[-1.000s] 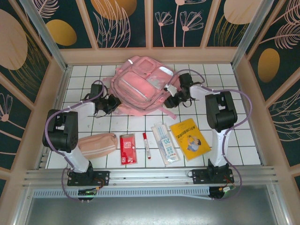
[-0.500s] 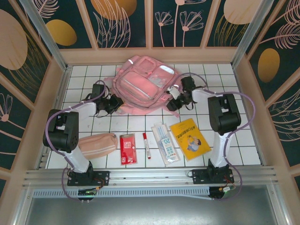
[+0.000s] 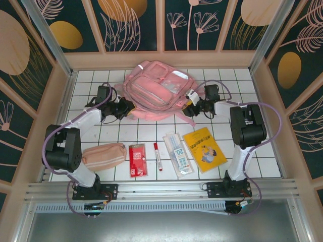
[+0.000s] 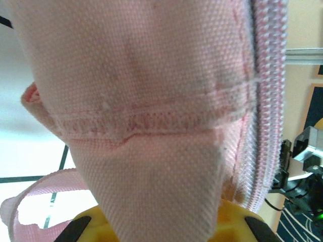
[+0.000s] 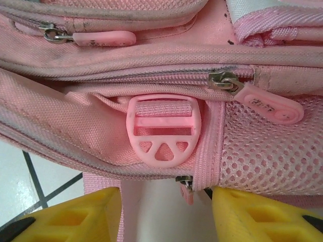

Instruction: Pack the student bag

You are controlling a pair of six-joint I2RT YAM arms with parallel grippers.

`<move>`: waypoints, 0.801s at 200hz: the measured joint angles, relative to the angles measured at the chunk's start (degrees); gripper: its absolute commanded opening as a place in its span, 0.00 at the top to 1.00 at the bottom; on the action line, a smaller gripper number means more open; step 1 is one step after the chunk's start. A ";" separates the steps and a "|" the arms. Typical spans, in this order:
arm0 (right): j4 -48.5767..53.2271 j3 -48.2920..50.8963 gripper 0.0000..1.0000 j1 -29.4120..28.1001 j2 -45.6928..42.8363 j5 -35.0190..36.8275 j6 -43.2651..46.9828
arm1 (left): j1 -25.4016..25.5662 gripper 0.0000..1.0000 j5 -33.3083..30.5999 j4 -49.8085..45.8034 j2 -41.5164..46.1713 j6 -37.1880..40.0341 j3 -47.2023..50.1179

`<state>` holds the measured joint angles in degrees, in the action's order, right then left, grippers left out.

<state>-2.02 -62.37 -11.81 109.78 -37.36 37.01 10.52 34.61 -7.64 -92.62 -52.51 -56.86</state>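
Lying toward the far middle of the white tiled tabletop, the pink backpack has its front pockets and pale panels facing up. The left tool sits at the backpack's left edge, and its wrist view shows it clamped narrow on a fold of the pink woven fabric, which fills the gap between its yellow fingers beside a run of zipper teeth. The right tool is at the backpack's right side, near the lower corner. In its wrist view its yellow fingers stand apart with nothing gripped between them, and a small zipper tab hangs in the gap. Just above that are a pink plastic buckle threaded with webbing, a long rubbery zipper pull and a mesh side pocket. Nearer the arm bases, well apart from the backpack, a row of things lies on the tiles: a peach pouch, a red packet, a red-capped marker, a clear sleeve and a yellow book.
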 measured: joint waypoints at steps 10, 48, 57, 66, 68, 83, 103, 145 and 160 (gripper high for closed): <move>-0.57 0.09 0.54 0.04 0.31 0.24 0.09 | 0.00 1.00 0.20 0.00 0.13 -0.52 0.00; -4.63 1.79 0.63 0.04 1.03 2.03 1.14 | 0.00 1.00 1.44 -0.09 1.14 -2.21 -1.25; -5.86 2.38 0.76 0.04 1.07 2.36 1.99 | 0.00 1.00 1.66 -0.11 1.57 -2.51 -1.64; -6.75 2.82 0.87 0.04 1.07 2.45 2.23 | 0.00 1.00 2.01 -0.09 1.90 -2.80 -2.03; -6.88 2.89 0.88 0.04 1.07 2.45 2.40 | 0.00 1.00 2.03 -0.09 1.97 -2.89 -2.10; -9.16 3.65 0.99 0.04 1.07 2.16 3.32 | 0.00 1.00 2.40 -0.04 2.51 -3.21 -2.47; -12.74 5.53 1.00 0.15 1.03 1.25 3.76 | 0.00 1.00 2.49 -0.07 2.78 -3.37 -2.56; -14.10 8.04 1.00 0.70 -0.02 -1.97 7.91 | 0.00 1.00 3.02 -0.09 2.78 -3.78 -2.58; -13.18 8.04 1.00 0.81 -0.70 -2.80 9.92 | 0.00 1.00 3.13 -0.02 2.78 -3.98 -2.67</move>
<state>-15.20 -54.33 -11.00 109.08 -40.16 46.94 10.52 37.74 -7.66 -89.84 -56.49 -59.53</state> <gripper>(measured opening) 0.038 0.092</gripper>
